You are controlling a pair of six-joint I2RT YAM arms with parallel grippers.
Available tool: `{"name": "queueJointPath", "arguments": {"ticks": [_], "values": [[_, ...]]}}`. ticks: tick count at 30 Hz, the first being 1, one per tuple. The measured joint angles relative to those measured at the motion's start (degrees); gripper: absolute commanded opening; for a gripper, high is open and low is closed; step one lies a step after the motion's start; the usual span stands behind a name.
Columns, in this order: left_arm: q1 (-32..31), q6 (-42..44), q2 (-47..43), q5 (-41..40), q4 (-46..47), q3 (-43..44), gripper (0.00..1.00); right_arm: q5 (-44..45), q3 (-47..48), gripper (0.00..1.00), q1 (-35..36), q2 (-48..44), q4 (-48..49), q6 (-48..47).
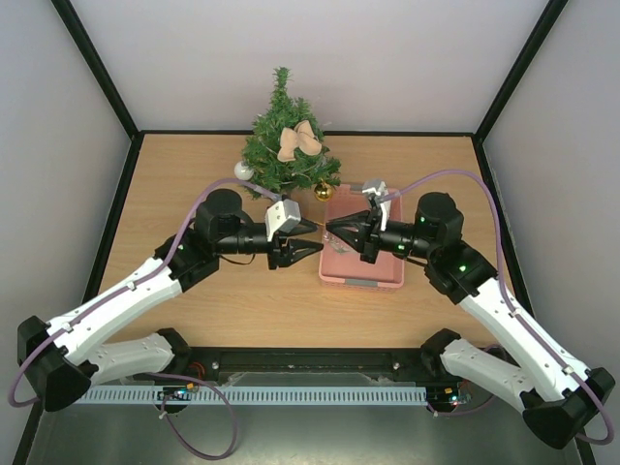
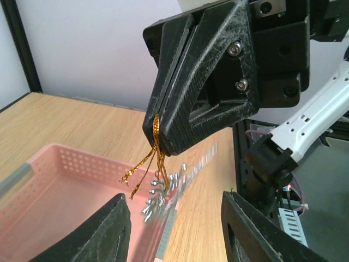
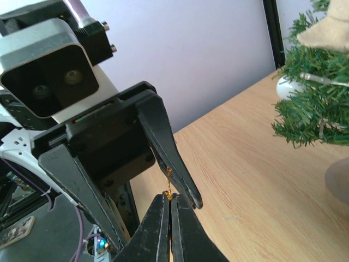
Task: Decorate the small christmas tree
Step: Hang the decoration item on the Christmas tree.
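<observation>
Nearest, the left gripper point(image 1: 312, 249) has its jaws apart with nothing clamped. It sits tip to tip with the right gripper point(image 1: 331, 230), which is closed on a gold string point(image 2: 155, 143). A small silvery ornament point(image 2: 162, 188) dangles from the string, too blurred to tell its shape. Both are over the left edge of the pink basket point(image 1: 360, 282).

The tree point(image 1: 281, 145) stands upright at the back middle of the table point(image 1: 174, 194), behind and to the left of the basket. It looks light and tippy on its small base, with bristly, bendy branches. Best not to shove it; steady it low at the trunk and hook the loop over a branch tip.

Count:
- 1 tree
- 1 basket
- 3 decorations hung: bow point(image 1: 298, 141), silver ball point(image 1: 243, 170), gold ball point(image 1: 323, 191)
- 1 ornament in the grip
</observation>
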Motion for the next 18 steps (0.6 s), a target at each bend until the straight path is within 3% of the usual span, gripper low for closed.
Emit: {"name": "queueJointPath", "arguments": {"ticks": [8,18], "values": [[0.0,0.0,0.5,2.2,1.5,0.3,0.4,-1.1,0.6,0.02,0.1,-0.9,0.0,0.3],[0.0,0.5,1.7,2.2,1.5,1.4,0.38,-1.7,0.6,0.02,0.1,-0.9,0.1,0.7]]}}
